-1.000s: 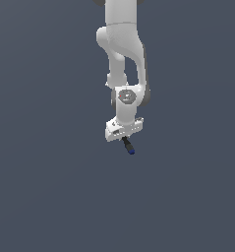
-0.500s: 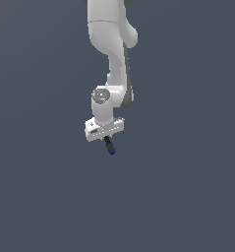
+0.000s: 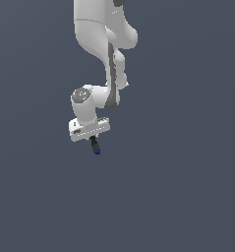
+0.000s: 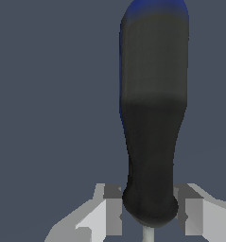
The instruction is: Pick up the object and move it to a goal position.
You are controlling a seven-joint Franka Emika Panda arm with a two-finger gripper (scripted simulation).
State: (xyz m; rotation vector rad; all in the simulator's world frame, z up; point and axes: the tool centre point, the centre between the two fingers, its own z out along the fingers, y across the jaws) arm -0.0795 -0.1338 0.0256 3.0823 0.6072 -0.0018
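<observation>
The object, a short black rod with a blue tip, hangs below the white gripper in the exterior view. Its blue end points down. The gripper is shut on the rod's upper end, and the arm reaches down from above. In the wrist view the object fills the middle of the picture, black with a blue far end. Its base sits between the two grey fingers, which press on either side. The gripper holds it well above the plain grey floor.
A flat dark grey floor spreads all around. The white arm comes down from the upper part of the exterior view.
The arm has carried the held rod toward the exterior view's left. The grip on the rod is unchanged.
</observation>
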